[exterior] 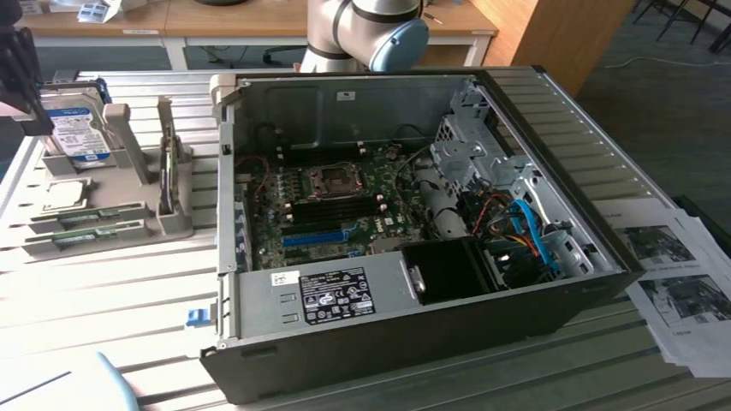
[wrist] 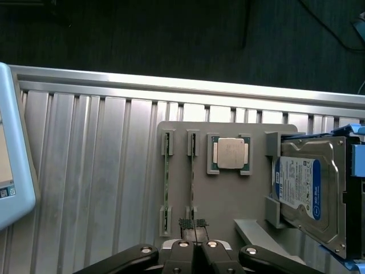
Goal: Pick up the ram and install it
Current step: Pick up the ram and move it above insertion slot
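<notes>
The ram (wrist: 193,188) stands edge-on in the grey holder (wrist: 228,202); the blue-white label (wrist: 296,191) on the hard drive (wrist: 328,154) can be read

My gripper (wrist: 194,225) is empty, still above the ram (wrist: 193,182), which stands on edge in the grey holder (wrist: 228,200). A second stick (wrist: 166,182) stands just beside it (processor (wrist: 230,153), then hard drive (wrist: 308,191), on the other side).
</notes>
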`<state>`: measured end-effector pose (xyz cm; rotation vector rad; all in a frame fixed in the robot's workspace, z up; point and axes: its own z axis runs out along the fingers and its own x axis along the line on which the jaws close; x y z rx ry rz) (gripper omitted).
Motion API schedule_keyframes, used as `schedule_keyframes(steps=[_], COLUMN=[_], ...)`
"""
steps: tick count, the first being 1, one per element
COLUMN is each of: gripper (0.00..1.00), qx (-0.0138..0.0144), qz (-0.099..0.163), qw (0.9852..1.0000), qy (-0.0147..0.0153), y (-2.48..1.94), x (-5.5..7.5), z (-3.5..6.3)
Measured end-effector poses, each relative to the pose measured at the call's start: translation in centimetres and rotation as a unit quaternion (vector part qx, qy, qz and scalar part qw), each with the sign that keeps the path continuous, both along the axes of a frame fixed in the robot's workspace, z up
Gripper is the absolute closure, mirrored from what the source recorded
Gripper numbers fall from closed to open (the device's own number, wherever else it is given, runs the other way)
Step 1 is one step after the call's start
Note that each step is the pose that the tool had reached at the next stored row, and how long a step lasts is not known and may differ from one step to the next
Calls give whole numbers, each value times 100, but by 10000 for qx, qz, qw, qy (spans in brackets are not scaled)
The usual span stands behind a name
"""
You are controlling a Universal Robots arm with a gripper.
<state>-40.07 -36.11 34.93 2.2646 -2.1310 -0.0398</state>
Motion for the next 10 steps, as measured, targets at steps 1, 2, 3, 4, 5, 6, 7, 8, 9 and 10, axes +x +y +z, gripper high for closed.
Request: schedule_keyframes(steps=[1, 2, 3, 4, 5, 6, 7, 8, 9, 10], gripper=[91, 91, 91, 91, 91, 91, 91, 91, 91, 91], qx=[0, 0, 0, 0, 0, 0, 0, 0, 0, 0], qz=[0, 0, 0, 0, 0, 0, 0, 0, 0, 0], qw=[10000, 10000, 10000, 10000, 10000, 10000, 10000, 10000, 10000, 10000], qy=[-1, -1, -1, -1, 0, -1, 0, -1, -1, 0], y=[0, 0, 0, 0, 0, 0, 0, 0, 0, 0], x=[-1, -3, -4, -6, -8, -9, -10, -10, -11, -12], z=[-12, -23, -34, -46, -57, -69, -79, -90, -103, -112])
